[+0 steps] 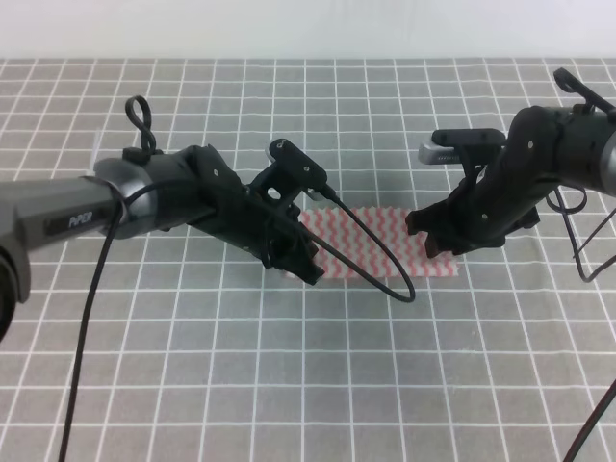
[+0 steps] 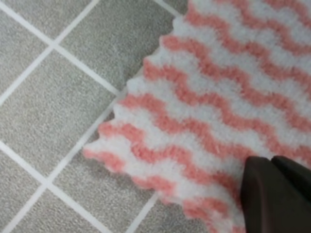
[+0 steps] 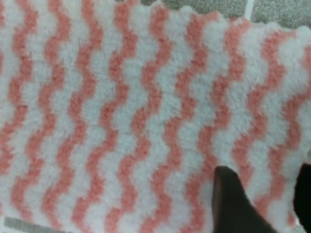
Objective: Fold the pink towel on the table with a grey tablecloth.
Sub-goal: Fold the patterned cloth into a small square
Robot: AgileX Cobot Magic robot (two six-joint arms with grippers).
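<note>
The pink towel [image 1: 380, 252] lies flat on the worktop [image 1: 289, 385], a grey cloth ruled with thin white squares, and it sits between my two hands. From the high camera I see my left hand [image 1: 300, 268] down at the towel's left end and my right hand [image 1: 433, 241] down at its right end, both so low that their own bodies cover the fingertips. That view gives me the layout but not the grip.

The left wrist camera shows what the high one hides: a scalloped corner of the towel [image 2: 214, 111] lying on the grid, with dark fingers [image 2: 272, 194] pressed close together at the towel's edge just under the lens. The gap between them looks narrow; whether cloth is pinched there I cannot tell.

The right wrist camera is almost filled by wavy stripes [image 3: 121, 111], with strips of worktop along the far edge and at the bottom left corner. Here one dark finger [image 3: 233, 204] rests on the towel and a second shows at the frame's right border, a clear band of cloth between them, so this hand stands wide, straddling the fabric rather than gripping it.
</note>
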